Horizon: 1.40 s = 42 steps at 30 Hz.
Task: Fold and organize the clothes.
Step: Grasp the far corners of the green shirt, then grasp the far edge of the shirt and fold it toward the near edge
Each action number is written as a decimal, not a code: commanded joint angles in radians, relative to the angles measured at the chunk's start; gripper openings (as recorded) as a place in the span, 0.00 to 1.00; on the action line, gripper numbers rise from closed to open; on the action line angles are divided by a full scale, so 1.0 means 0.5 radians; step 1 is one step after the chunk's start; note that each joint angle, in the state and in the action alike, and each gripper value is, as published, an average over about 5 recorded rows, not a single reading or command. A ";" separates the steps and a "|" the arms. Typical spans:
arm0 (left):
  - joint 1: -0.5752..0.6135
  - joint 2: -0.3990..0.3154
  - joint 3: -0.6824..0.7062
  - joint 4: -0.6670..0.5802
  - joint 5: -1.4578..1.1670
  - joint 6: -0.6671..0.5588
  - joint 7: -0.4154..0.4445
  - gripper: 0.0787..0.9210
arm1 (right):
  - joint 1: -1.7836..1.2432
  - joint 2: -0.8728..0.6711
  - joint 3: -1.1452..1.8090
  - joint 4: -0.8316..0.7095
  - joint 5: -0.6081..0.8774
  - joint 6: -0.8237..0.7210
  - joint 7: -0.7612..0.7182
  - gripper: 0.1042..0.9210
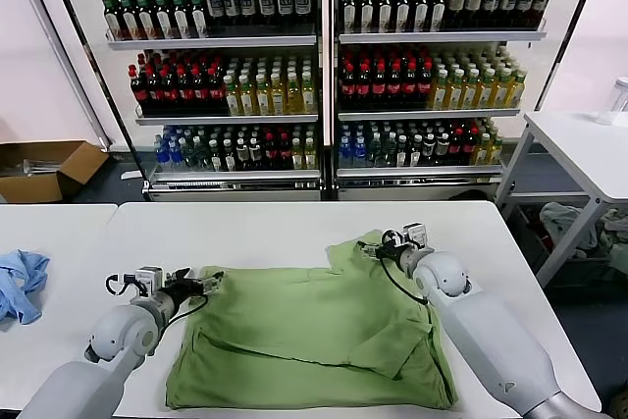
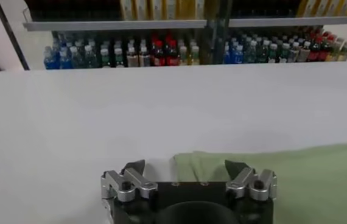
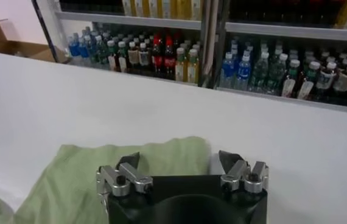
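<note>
— On the white table (image 1: 294, 223), where exactly does the polo shirt (image 1: 304, 331) lie?

— It lies spread across the middle of the near half, partly folded already: a flap is doubled over on the right side, and the bottom hem runs along the table's near edge. The light blue cloth (image 1: 22, 284) sits well apart, on the neighbouring table to the left.

— And the arms?

— The left gripper (image 1: 208, 284) hovers at the shirt's far left corner, its jaws spread with nothing between them; in the left wrist view that gripper (image 2: 185, 168) sits just over the corner of green fabric. The right gripper (image 1: 373, 247) is at the far right corner, where the cloth bunches up slightly; it too stands open and empty, with the fabric edge lying below the jaws in the right wrist view (image 3: 179, 159).

— How will the shirt handle?

— I judge it light, soft and limp. It will drape and sag as soon as it is lifted, and a single layer may slip out of a shallow pinch. The wrinkles suggest it also drags on the table rather than sliding cleanly.

— So where should they take hold?

— At those two far corners, I think, each jaw closing well in over the edge, so both sides lift evenly for the next fold.
</note>
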 commanded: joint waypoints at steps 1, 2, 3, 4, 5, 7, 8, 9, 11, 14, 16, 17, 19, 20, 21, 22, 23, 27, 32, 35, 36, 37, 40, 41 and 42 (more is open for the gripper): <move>-0.022 -0.002 0.006 0.080 -0.007 0.001 0.041 0.78 | -0.031 0.000 0.001 0.001 -0.001 -0.008 -0.008 0.75; -0.019 -0.002 0.008 0.081 -0.002 0.001 0.045 0.74 | -0.035 -0.002 0.001 0.006 -0.002 -0.008 -0.011 0.71; -0.016 -0.002 0.009 0.079 0.003 0.001 0.049 0.70 | -0.039 -0.004 0.001 0.011 -0.003 -0.008 -0.014 0.67; -0.012 -0.001 0.010 0.075 0.008 0.001 0.052 0.67 | -0.041 -0.005 0.001 0.015 -0.003 -0.008 -0.016 0.64; -0.009 0.000 0.011 0.070 0.013 0.000 0.054 0.64 | -0.044 -0.007 0.001 0.020 -0.004 -0.008 -0.017 0.61; -0.002 0.003 0.011 0.056 0.025 -0.004 0.057 0.57 | -0.046 -0.009 0.000 0.029 -0.004 -0.008 -0.019 0.53; 0.001 0.004 0.010 0.048 0.030 -0.007 0.059 0.54 | -0.046 -0.010 0.000 0.033 -0.005 -0.007 -0.019 0.50; 0.006 0.007 0.010 0.039 0.038 -0.012 0.062 0.50 | -0.046 -0.010 0.000 0.037 -0.006 -0.007 -0.020 0.46; 0.016 0.011 0.008 0.019 0.048 -0.020 0.074 0.44 | -0.046 -0.012 0.000 0.043 -0.013 -0.006 -0.021 0.40; 0.028 0.015 0.007 -0.004 0.062 -0.027 0.093 0.33 | -0.048 -0.014 -0.002 0.049 -0.022 -0.005 -0.022 0.29; 0.033 0.015 0.010 -0.011 0.074 -0.035 0.101 0.26 | -0.051 -0.016 -0.005 0.055 -0.024 -0.005 -0.022 0.22; 0.036 0.015 0.013 -0.014 0.081 -0.041 0.104 0.23 | -0.053 -0.016 -0.006 0.059 -0.026 -0.005 -0.023 0.18; 0.043 0.016 0.016 -0.027 0.091 -0.056 0.106 0.16 | -0.059 -0.017 -0.008 0.070 -0.028 -0.005 -0.023 0.11; 0.047 0.017 0.017 -0.037 0.093 -0.066 0.106 0.13 | -0.063 -0.018 -0.007 0.078 -0.029 -0.004 -0.023 0.08; 0.053 0.019 0.017 -0.050 0.094 -0.081 0.106 0.09 | -0.068 -0.021 -0.005 0.089 -0.027 -0.004 -0.023 0.05; 0.058 0.021 0.015 -0.068 0.091 -0.095 0.106 0.06 | -0.074 -0.026 -0.002 0.106 -0.024 -0.003 -0.021 0.03; 0.063 0.023 0.011 -0.086 0.086 -0.107 0.107 0.04 | -0.081 -0.030 0.002 0.124 -0.019 -0.002 -0.019 0.02; 0.068 0.033 -0.003 -0.168 0.069 -0.134 0.106 0.00 | -0.106 -0.070 0.008 0.215 0.008 0.018 0.002 0.00; 0.086 0.048 -0.029 -0.280 0.029 -0.147 0.095 0.00 | -0.157 -0.171 0.045 0.421 0.088 0.036 0.039 0.00; 0.125 0.064 -0.054 -0.361 0.020 -0.146 0.094 0.00 | -0.209 -0.254 0.079 0.571 0.104 0.033 0.050 0.00; 0.144 0.071 -0.063 -0.388 0.021 -0.145 0.093 0.00 | -0.229 -0.286 0.092 0.625 0.111 0.033 0.055 0.00; 0.162 0.080 -0.072 -0.412 0.022 -0.144 0.090 0.00 | -0.253 -0.317 0.106 0.679 0.119 0.033 0.059 0.00; 0.230 0.110 -0.098 -0.485 0.033 -0.147 0.072 0.00 | -0.325 -0.405 0.161 0.840 0.140 0.035 0.071 0.00; 0.253 0.121 -0.106 -0.512 0.042 -0.152 0.062 0.00 | -0.351 -0.430 0.184 0.889 0.147 0.036 0.071 0.00; 0.282 0.130 -0.116 -0.546 0.053 -0.159 0.050 0.00 | -0.372 -0.453 0.205 0.933 0.155 0.038 0.072 0.00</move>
